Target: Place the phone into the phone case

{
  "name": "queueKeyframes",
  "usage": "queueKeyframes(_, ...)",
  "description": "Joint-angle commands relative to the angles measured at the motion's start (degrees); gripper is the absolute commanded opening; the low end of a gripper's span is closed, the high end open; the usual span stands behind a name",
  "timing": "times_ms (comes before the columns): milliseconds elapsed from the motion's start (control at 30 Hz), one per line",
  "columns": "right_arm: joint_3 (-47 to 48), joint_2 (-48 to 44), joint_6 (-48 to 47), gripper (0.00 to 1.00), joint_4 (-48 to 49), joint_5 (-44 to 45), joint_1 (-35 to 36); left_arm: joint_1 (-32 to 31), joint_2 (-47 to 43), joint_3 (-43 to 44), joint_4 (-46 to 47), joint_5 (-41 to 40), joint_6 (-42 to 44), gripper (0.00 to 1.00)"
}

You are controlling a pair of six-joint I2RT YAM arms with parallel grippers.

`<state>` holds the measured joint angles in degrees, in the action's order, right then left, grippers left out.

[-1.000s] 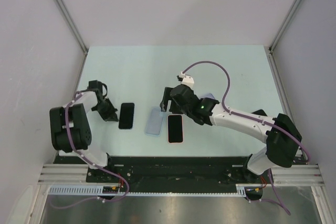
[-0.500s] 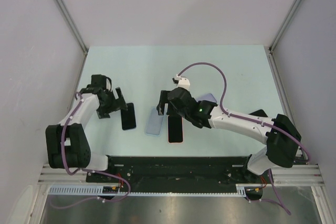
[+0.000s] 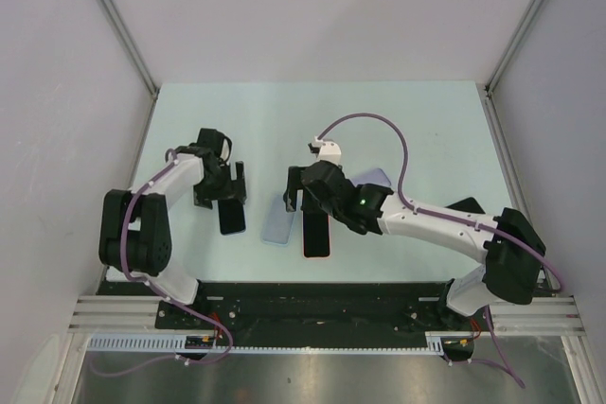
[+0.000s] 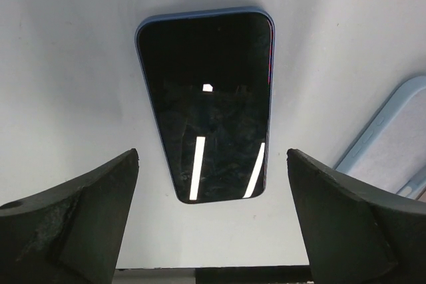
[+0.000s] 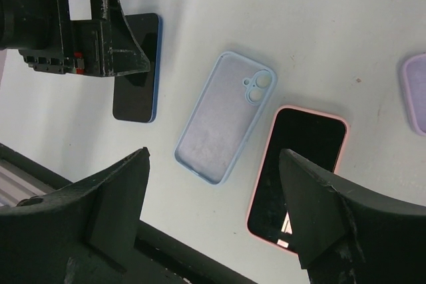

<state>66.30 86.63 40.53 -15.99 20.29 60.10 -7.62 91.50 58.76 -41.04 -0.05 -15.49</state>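
A black phone with a blue rim [image 4: 206, 104] lies flat, screen up, on the pale table. My left gripper [image 4: 212, 157] hangs just above its far end, open, with nothing between the fingers. From above, that gripper [image 3: 223, 188] covers the phone's [image 3: 232, 219] far end. An empty light-blue phone case [image 5: 226, 118] lies inside up to the phone's right [image 3: 276, 221]. My right gripper [image 5: 214, 157] is open above the case and holds nothing; from above it [image 3: 303, 198] is over the case's far end.
A black phone with a pink rim [image 5: 299, 171] lies right of the blue case [image 3: 316, 232]. A lavender case [image 5: 416, 91] lies further right, half under the right arm [image 3: 377, 177]. The black front rail [image 3: 322, 295] runs close in front of the phones.
My left gripper has gone from shut to open and swung right, over the blue-rimmed phone, which shifted slightly. The right gripper edged a little left and stayed open.
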Motion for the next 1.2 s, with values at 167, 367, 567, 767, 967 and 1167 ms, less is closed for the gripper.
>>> queueKeyframes(167, -0.03, -2.78, -1.33, 0.83, 0.78, 3.26, 0.46, -1.79, 4.82, 3.55, -0.45, -2.85, 2.92, 0.94)
queueKeyframes(367, -0.21, -3.05, -1.42, 0.83, 0.08, 3.87, 0.37, -1.88, 7.11, 4.25, -0.09, -2.93, 3.0, 0.89)
queueKeyframes(567, -0.82, -4.19, -1.69, 0.83, -0.1, 4.4, 0.11, -2.05, 9.13, 4.69, -0.18, -3.72, 2.74, 0.86)
queueKeyframes(767, -1.26, -5.15, -1.86, 0.83, 0.17, 4.4, -0.42, -2.4, 11.06, 5.22, -0.89, -5.22, 2.04, 0.82)
queueKeyframes(967, -1.7, -5.24, -1.42, 0.83, 0.34, 3.88, -0.42, -2.58, 11.07, 5.22, -1.33, -5.57, 1.69, 0.7)
queueKeyframes(1167, -2.23, -6.12, -1.16, 0.83, -0.09, 4.14, -0.33, -2.84, 8.52, 5.4, -2.03, -2.94, 1.51, 0.59)
